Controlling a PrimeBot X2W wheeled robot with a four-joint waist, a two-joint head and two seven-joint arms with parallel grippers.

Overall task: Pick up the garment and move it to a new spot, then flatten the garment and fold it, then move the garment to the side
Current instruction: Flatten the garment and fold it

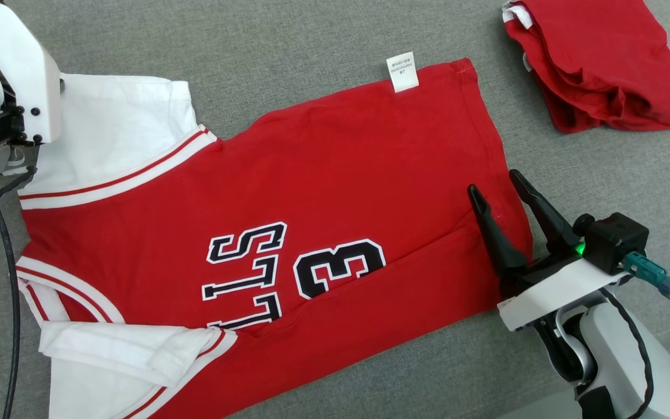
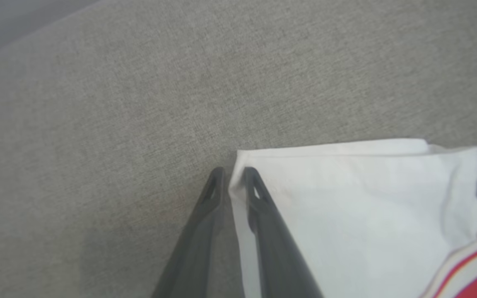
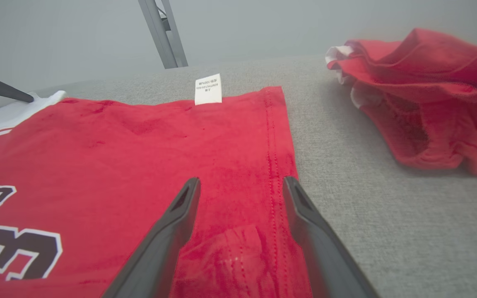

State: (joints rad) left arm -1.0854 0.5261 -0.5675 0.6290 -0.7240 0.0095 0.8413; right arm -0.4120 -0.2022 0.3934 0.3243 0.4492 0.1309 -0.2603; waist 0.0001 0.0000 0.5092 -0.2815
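Broadly: red jersey point(image 1: 312, 192) lies spread on the grey bench point(image 1: 288, 35), long axis running left to right across the head view with a slight upward tilt to the right. White sleeve point(image 1: 120, 128) and neck end at frame left, hem at frame right, care label point(image 1: 402, 71) sticking out of the upper edge. Left claw point(image 2: 234, 170) sits at the outer corner of that upper sleeve. It stands narrow, with the sleeve's edge caught between the fingers in the left wrist view; how firm the pinch is I cannot tell. Right claw point(image 1: 494, 181) is at the opposite end, spread wide and holding nothing, fingers pointing along the hem's stitched edge. From its own view the jersey stretches ahead and to the left. So each arm has one end, but only the left is on the upper long edge's side. My judgement is that the coming move turns on that long axis between the two claws. Hard to read: in the head view the left claw's fingers are hidden behind its white wrist housing. The lower-left sleeve point(image 1: 131, 349) is doubled over and partly cut off by the frame. A strip along the lower edge is folded up over the lettering. Whether the right fingertips touch the cloth is unclear. A second red garment point(image 1: 597, 64) lies crumpled at upper right, well apart.
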